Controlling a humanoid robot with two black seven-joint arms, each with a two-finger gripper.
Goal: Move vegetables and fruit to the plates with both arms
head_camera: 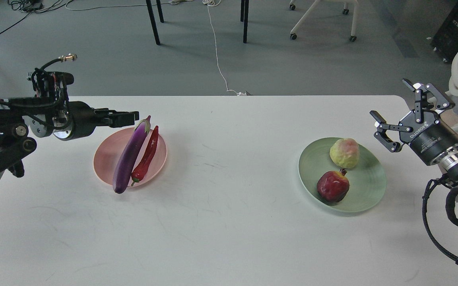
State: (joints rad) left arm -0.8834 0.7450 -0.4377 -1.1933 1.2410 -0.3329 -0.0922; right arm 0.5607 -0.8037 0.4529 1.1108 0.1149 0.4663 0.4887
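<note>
The purple eggplant (129, 159) lies slanted on the pale pink plate (107, 153), its lower end hanging over the front rim. The red chili pepper (146, 157) lies right beside it on the same plate. My left gripper (131, 116) hovers just above and behind the eggplant's stem end, open and empty. The pale green plate (366, 186) holds the yellow-green fruit (344, 153) at the back and the pomegranate (332, 186) at the front. My right gripper (390, 99) is open and empty, up and to the right of the green plate.
The white table (229, 222) runs between and in front of the two plates. Beyond its far edge are chair legs (153, 24), a white cable (217, 51) on the floor and a wheeled chair (324, 20).
</note>
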